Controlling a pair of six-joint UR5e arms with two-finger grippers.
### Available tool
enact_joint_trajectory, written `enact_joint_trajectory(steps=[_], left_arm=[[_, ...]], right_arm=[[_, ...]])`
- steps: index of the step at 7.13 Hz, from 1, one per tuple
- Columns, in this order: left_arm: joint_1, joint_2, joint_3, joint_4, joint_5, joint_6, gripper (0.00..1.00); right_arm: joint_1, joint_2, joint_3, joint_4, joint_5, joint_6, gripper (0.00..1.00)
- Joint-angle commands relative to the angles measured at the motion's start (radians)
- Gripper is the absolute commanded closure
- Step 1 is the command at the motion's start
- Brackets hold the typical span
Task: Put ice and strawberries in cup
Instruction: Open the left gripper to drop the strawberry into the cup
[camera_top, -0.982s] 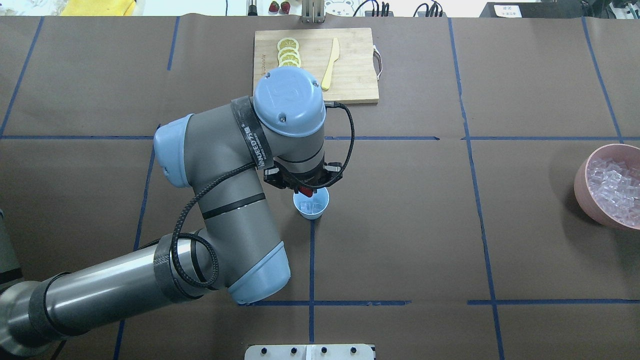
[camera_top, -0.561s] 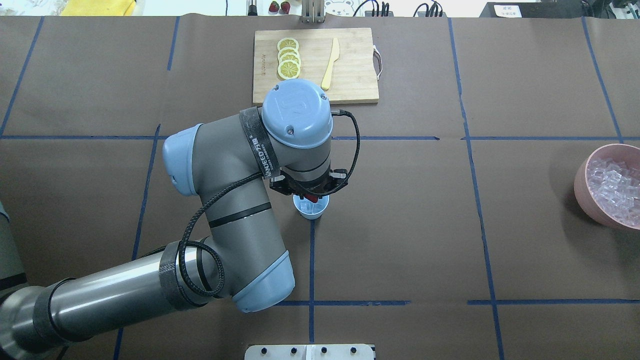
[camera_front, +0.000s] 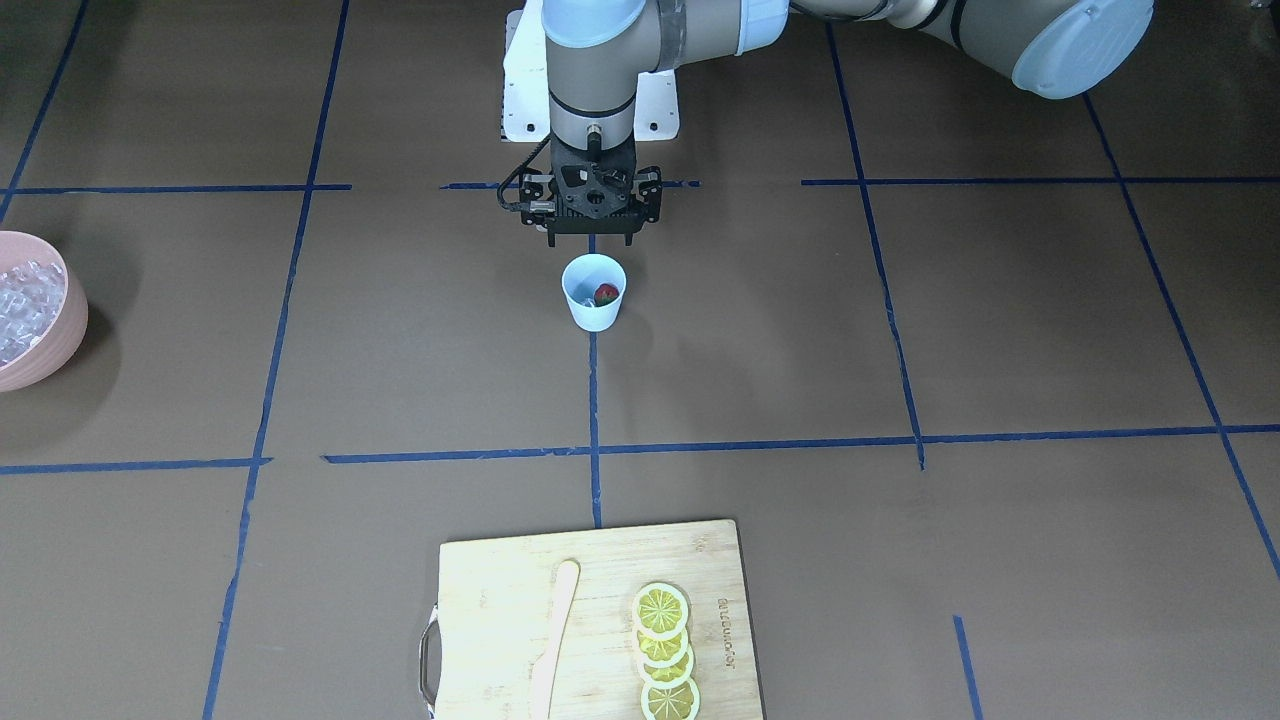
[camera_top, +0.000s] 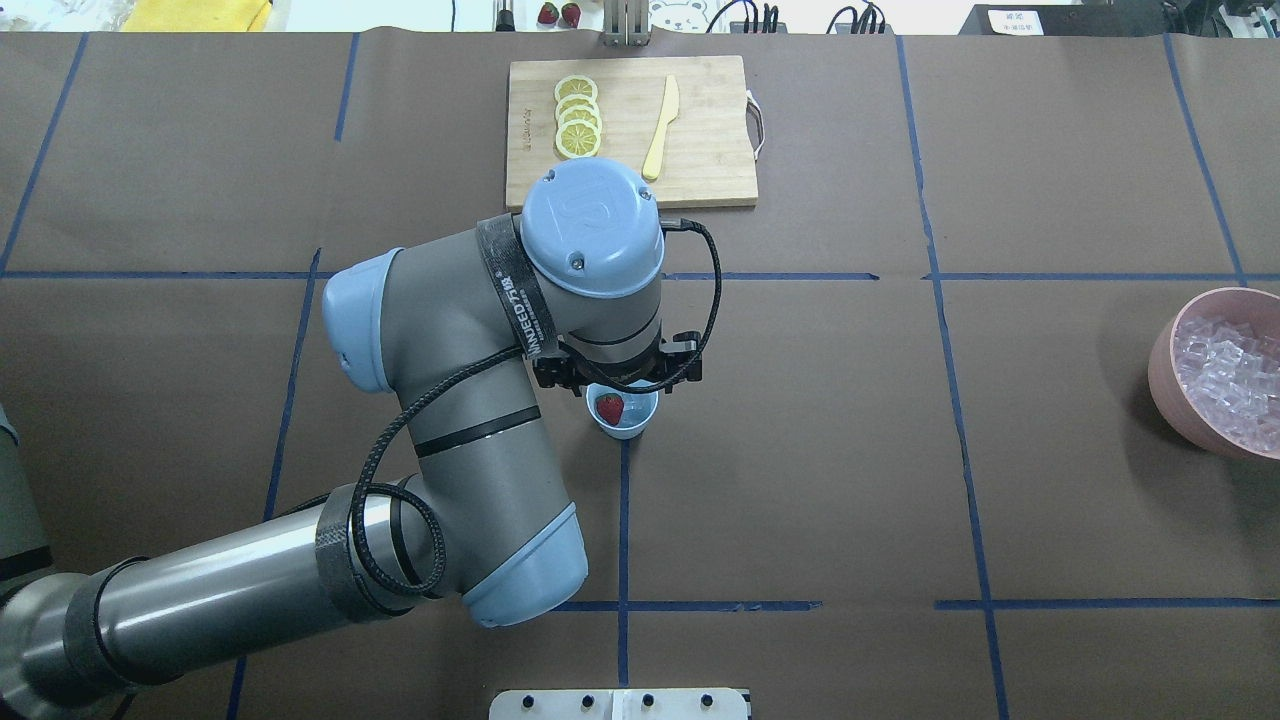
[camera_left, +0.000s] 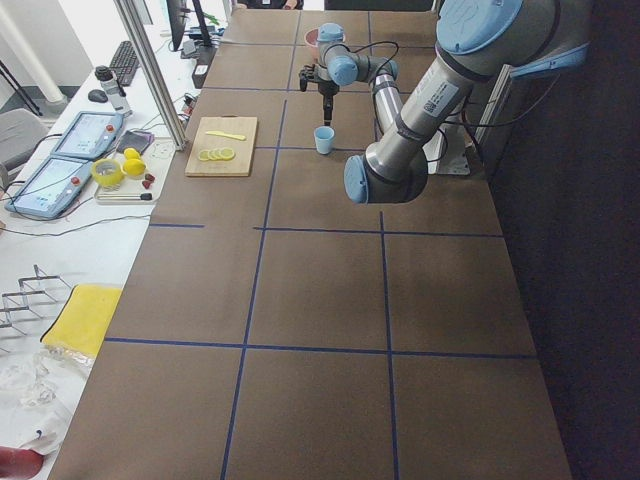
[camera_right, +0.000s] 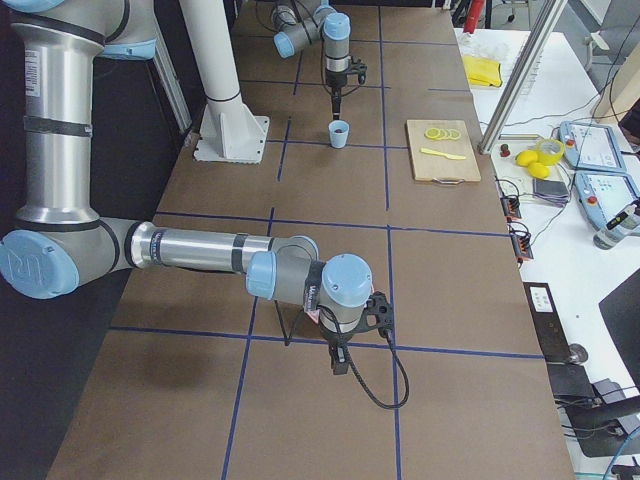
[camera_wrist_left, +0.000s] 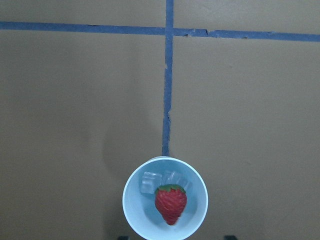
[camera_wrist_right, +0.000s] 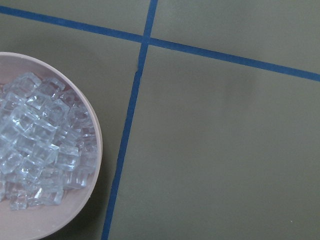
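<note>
The light-blue cup (camera_top: 636, 425) stands at the table's middle on a blue tape line. It also shows in the front view (camera_front: 590, 312) and the left wrist view (camera_wrist_left: 135, 210). The strawberry (camera_wrist_left: 170, 203) lies inside it on two ice cubes (camera_wrist_left: 150, 182), and it shows red from overhead (camera_top: 610, 408). My left gripper (camera_front: 590, 240) hangs straight above the cup, open and empty, its fingers apart. The rest of the ice (camera_top: 1225, 375) is piled in the pink bowl (camera_wrist_right: 95, 150). My right gripper (camera_right: 340, 362) shows only in the exterior right view, so I cannot tell its state.
A wooden cutting board (camera_top: 700, 160) at the far side holds several lemon slices (camera_top: 578, 118) and a yellow knife (camera_top: 661, 128). The pink bowl (camera_top: 1160, 350) sits at the table's right edge. My left arm's elbow (camera_top: 450, 400) looms over the table left of the cup.
The strawberry was held in my left gripper above the cup. It now lies in the cup, and the gripper has let go. The arm first shifted toward the cup, then held.
</note>
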Motion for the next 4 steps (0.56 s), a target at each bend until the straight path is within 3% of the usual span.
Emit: enact_joint_trajectory(steps=[1, 2, 4], left_arm=[[-0.002, 0.003, -0.006, 0.0, 0.002, 0.0, 0.01], [-0.011, 0.014, -0.019, 0.003, 0.003, 0.026, 0.01], [-0.075, 0.214, -0.207, 0.011, -0.011, 0.264, 0.01]], right_arm=[[0.0, 0.0, 0.001, 0.0, 0.001, 0.0, 0.01], [0.0, 0.0, 0.001, 0.0, 0.001, 0.002, 0.01], [0.0, -0.002, -0.002, 0.0, 0.001, 0.002, 0.01]])
